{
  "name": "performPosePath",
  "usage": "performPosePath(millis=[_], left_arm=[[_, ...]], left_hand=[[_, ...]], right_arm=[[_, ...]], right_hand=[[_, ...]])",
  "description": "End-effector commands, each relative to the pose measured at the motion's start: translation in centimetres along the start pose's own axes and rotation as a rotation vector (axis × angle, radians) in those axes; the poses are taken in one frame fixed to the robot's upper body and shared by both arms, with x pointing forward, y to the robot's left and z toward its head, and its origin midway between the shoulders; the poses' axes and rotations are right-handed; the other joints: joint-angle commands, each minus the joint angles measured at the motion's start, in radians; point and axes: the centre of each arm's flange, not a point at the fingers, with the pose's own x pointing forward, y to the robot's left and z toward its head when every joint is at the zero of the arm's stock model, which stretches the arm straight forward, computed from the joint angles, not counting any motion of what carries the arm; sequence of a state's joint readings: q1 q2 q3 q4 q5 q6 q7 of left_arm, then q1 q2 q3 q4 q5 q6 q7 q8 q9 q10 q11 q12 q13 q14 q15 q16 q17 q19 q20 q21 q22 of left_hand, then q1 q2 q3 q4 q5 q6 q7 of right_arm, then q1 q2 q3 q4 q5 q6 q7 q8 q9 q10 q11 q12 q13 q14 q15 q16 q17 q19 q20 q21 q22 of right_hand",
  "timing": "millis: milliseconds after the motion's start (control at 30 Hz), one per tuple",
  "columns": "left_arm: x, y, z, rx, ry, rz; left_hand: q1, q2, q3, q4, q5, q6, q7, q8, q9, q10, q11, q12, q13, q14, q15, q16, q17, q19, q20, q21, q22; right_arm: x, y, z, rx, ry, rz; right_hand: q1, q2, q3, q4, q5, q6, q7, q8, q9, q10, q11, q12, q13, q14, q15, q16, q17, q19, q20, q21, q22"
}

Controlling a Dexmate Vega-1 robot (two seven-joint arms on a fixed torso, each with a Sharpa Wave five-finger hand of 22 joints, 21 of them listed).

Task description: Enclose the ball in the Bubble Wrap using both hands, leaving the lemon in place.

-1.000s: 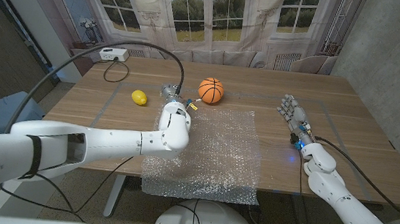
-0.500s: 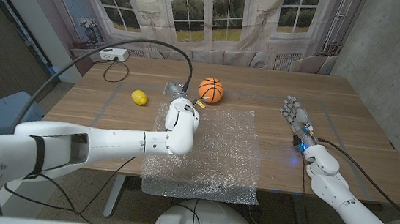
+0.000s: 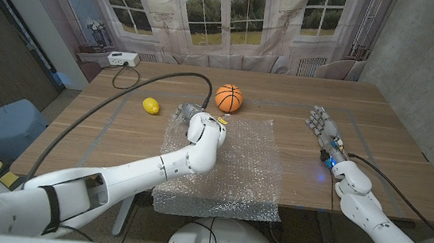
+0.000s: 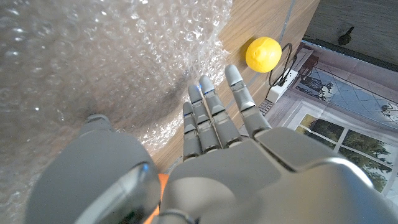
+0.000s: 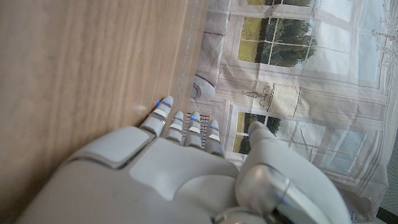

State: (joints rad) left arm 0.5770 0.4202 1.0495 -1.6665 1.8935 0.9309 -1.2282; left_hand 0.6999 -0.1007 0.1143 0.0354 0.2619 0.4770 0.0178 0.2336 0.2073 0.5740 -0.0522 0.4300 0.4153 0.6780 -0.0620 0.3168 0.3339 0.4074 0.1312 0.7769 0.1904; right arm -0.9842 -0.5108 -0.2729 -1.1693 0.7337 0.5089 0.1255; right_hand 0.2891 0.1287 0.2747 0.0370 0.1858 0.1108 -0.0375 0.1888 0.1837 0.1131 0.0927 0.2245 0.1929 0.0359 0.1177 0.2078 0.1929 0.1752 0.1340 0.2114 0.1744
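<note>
Glossy white arm shells, grey jointed fingers (image 4: 211, 115) — black cable, yellow wrist marking

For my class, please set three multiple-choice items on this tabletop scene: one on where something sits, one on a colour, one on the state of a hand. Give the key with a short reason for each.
1. Where is the orange basketball-patterned ball?
A. On the bare wooden table just beyond the far edge of the clear bubble wrap sheet
B. In the middle of the sheet
C. In the right hand

2. What colour is the small oval lemon?
A. Green
B. Yellow
C. Red

3. What is the state of the right hand?
A. Gripping the sheet
B. Holding the lemon
C. Open, holding nothing

Key: 1 A, the head view shows the ball on wood past the sheet's far edge. 2 B, it is yellow in the head and left wrist views. 3 C, its fingers are apart over bare table, away from the sheet.
</note>
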Motion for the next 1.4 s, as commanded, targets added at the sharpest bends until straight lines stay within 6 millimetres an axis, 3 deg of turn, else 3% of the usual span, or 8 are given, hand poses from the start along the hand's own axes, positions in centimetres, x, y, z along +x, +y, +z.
performPosePath(millis=[33, 167, 367, 433, 500, 567, 733, 1400], left_arm=[[2.0, -3.0, -0.5, 0.055, 0.071, -0.068], [2.8, -3.7, -0.6, 0.053, 0.069, -0.029], [3.7, -4.9, -0.6, 0.029, 0.051, 0.02], [3.8, -5.2, -0.6, 0.027, 0.046, 0.047], [4.0, -5.5, -0.8, 0.004, 0.034, 0.073], [4.1, -5.6, -1.0, -0.002, 0.029, 0.123], [3.7, -5.4, -1.6, -0.08, -0.014, 0.274], [0.5, -1.5, -3.2, -0.433, -0.161, 0.808]], left_hand=[[0.08, 0.046, 0.038, -0.028, 0.001, 0.07, -0.003, 0.018, 0.003, 0.05, -0.021, 0.023, 0.003, 0.051, -0.071, 0.018, 0.001, 0.032, -0.013, 0.011, 0.004], [0.162, 0.099, 0.087, -0.073, -0.032, 0.231, -0.026, 0.069, 0.005, 0.159, -0.06, 0.057, -0.004, 0.157, -0.109, 0.054, -0.001, 0.09, -0.049, 0.034, 0.006], [0.246, 0.131, 0.125, -0.13, -0.062, 0.349, -0.028, 0.112, 0.008, 0.257, -0.087, 0.086, 0.002, 0.251, -0.152, 0.099, 0.016, 0.132, -0.082, 0.059, 0.01], [0.326, 0.167, 0.161, -0.174, -0.066, 0.387, -0.027, 0.131, 0.014, 0.302, -0.095, 0.101, 0.009, 0.298, -0.162, 0.13, 0.039, 0.144, -0.094, 0.074, 0.013], [0.379, 0.177, 0.176, -0.201, -0.069, 0.44, -0.033, 0.157, 0.022, 0.343, -0.11, 0.115, 0.018, 0.327, -0.17, 0.156, 0.065, 0.16, -0.107, 0.092, 0.016], [0.527, 0.198, 0.227, -0.231, -0.06, 0.496, -0.031, 0.199, 0.046, 0.419, -0.126, 0.145, 0.041, 0.396, -0.177, 0.194, 0.1, 0.172, -0.121, 0.131, 0.026], [0.581, 0.189, 0.237, -0.216, -0.059, 0.524, -0.029, 0.221, 0.055, 0.442, -0.117, 0.154, 0.061, 0.439, -0.176, 0.207, 0.125, 0.207, -0.151, 0.187, 0.038], [0.586, 0.193, 0.239, -0.199, -0.057, 0.525, -0.032, 0.233, 0.06, 0.445, -0.124, 0.153, 0.089, 0.438, -0.172, 0.196, 0.156, 0.175, -0.151, 0.229, 0.042]], right_arm=[[-0.5, -0.5, 0.1, 0.0, -0.004, -0.02], [-0.6, -0.6, 0.2, -0.02, 0.004, -0.03], [-0.5, -0.7, 0.2, -0.037, 0.011, -0.039], [-0.5, -0.7, 0.2, -0.042, 0.016, -0.043], [-0.4, -0.7, 0.1, -0.039, 0.018, -0.044], [-0.4, -0.6, 0.0, -0.045, 0.019, -0.048], [0.0, -0.4, 0.1, -0.043, 0.012, -0.047], [0.1, 0.5, 0.7, -0.046, -0.018, -0.057]], right_hand=[[-0.002, 0.001, 0.004, 0.007, 0.005, 0.007, 0.001, 0.005, 0.002, 0.009, -0.003, -0.006, 0.005, 0.009, 0.0, 0.007, 0.006, 0.004, 0.002, -0.002, 0.006], [-0.004, 0.001, 0.004, 0.008, 0.005, 0.007, 0.0, 0.005, 0.002, 0.008, -0.003, -0.007, 0.005, 0.009, 0.0, 0.007, 0.006, 0.004, 0.002, -0.002, 0.006], [-0.005, 0.0, 0.004, 0.008, 0.005, 0.006, -0.001, 0.005, 0.002, 0.009, -0.003, -0.008, 0.005, 0.011, 0.002, 0.007, 0.006, 0.004, 0.003, -0.003, 0.006], [-0.006, 0.0, 0.004, 0.008, 0.005, 0.006, 0.0, 0.004, 0.002, 0.009, -0.003, -0.008, 0.005, 0.012, 0.002, 0.007, 0.006, 0.005, 0.003, -0.003, 0.006], [-0.006, 0.0, 0.005, 0.008, 0.005, 0.006, 0.0, 0.004, 0.002, 0.009, -0.003, -0.009, 0.005, 0.012, 0.002, 0.007, 0.006, 0.005, 0.003, -0.003, 0.006], [-0.006, 0.0, 0.005, 0.008, 0.005, 0.006, -0.001, 0.004, 0.002, 0.01, -0.003, -0.009, 0.005, 0.012, 0.002, 0.007, 0.006, 0.004, 0.003, -0.003, 0.006], [-0.006, -0.001, 0.005, 0.007, 0.005, 0.006, -0.001, 0.004, 0.002, 0.01, -0.003, -0.01, 0.005, 0.011, 0.002, 0.005, 0.006, 0.003, 0.004, -0.004, 0.006], [-0.007, -0.002, 0.007, 0.005, 0.006, 0.006, 0.0, 0.004, 0.002, 0.01, -0.003, -0.012, 0.005, 0.009, 0.002, 0.002, 0.005, 0.002, 0.004, -0.005, 0.006]])
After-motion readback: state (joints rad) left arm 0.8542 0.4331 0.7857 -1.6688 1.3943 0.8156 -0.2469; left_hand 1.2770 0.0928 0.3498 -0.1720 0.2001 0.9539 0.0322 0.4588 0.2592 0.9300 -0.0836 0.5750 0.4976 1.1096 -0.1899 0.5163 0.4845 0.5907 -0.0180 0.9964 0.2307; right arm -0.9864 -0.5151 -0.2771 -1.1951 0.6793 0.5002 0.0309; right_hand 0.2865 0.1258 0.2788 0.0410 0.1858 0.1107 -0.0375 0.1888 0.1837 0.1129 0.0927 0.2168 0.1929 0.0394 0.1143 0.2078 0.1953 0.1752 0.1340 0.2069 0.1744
